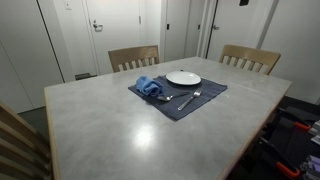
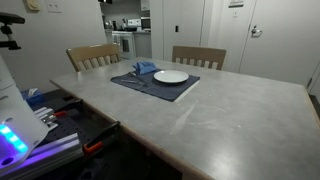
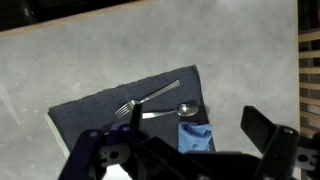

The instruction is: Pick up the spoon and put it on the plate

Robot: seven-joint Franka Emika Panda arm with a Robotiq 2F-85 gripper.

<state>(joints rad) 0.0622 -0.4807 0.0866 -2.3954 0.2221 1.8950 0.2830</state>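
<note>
A metal spoon [image 3: 165, 113] lies on a dark blue placemat [image 3: 95, 112], its bowl next to a crumpled blue cloth [image 3: 196, 135]. A fork [image 3: 150, 98] lies just beside the spoon. In both exterior views a white plate [image 1: 183, 78] [image 2: 171, 76] sits on the placemat [image 1: 205, 88] [image 2: 135, 82] beyond the cutlery [image 1: 188, 99]; only the plate's edge is in the wrist view. My gripper [image 3: 175, 140] hangs high above the placemat's edge, open and empty. It does not show in either exterior view.
The placemat lies near the far edge of a grey table [image 1: 120, 125] [image 2: 230, 115]. Two wooden chairs [image 1: 133, 57] [image 1: 250, 58] stand behind it. The robot's base and cables [image 2: 20, 125] sit at one table end.
</note>
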